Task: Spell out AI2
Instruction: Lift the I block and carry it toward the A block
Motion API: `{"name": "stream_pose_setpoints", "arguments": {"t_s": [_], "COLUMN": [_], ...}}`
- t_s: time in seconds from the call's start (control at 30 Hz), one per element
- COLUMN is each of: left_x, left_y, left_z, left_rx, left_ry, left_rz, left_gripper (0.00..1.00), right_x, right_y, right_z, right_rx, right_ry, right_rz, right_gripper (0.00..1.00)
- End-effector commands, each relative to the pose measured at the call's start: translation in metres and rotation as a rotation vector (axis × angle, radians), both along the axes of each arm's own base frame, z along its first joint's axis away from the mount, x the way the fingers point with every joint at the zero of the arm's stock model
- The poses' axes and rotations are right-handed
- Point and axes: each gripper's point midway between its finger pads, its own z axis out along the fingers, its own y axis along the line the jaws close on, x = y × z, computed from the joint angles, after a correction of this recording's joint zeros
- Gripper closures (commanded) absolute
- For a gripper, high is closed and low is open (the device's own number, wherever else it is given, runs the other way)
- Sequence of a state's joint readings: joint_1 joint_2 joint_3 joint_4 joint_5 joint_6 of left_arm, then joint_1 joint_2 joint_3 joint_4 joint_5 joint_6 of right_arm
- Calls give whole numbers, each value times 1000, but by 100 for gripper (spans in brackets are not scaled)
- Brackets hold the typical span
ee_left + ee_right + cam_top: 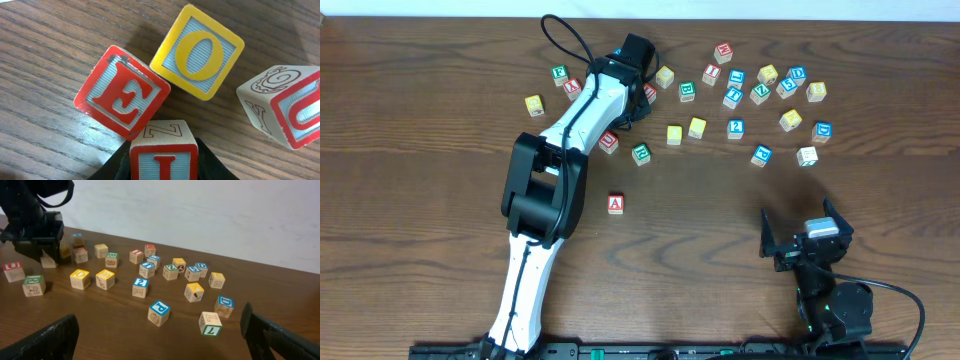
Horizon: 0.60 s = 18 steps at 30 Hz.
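Note:
The red A cube stands alone on the table by my left arm's elbow. My left gripper reaches into the far cube cluster. In the left wrist view it is shut on the red I cube, held between both jaws. The I cube is hidden under the wrist in the overhead view. The blue 2 cube sits in the scattered group and also shows in the right wrist view. My right gripper is open and empty near the front right; in its own view the jaws are spread wide.
A red E cube, a yellow O cube and a red U cube lie close around the I cube. Several other cubes spread along the back, including a blue P, a green 7 and a blue D.

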<state>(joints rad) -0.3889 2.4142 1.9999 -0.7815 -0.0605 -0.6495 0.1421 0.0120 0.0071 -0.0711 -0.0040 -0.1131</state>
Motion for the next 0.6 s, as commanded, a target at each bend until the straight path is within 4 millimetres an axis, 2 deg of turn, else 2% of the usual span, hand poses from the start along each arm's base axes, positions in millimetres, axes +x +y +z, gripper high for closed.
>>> {"name": "stream_pose_setpoints", "arguments": {"t_s": [0.0,0.37,0.57], "left_x": [9,7,-11], "left_y": [-4,-4,-8], "left_z": [38,105,153], "left_rx": [-15,-39,-35], "left_ry": [-70,-172,-218], "left_rz": [-39,-77,-146], "left_gripper": [71,75,79], "right_x": [0,0,0], "right_y": [-3,-3,-3], "right_z": [-1,-1,-1], "right_rx": [11,11,11], "right_ry": [2,2,2], "right_rz": [-13,-13,-13], "right_gripper": [1,1,1]}}
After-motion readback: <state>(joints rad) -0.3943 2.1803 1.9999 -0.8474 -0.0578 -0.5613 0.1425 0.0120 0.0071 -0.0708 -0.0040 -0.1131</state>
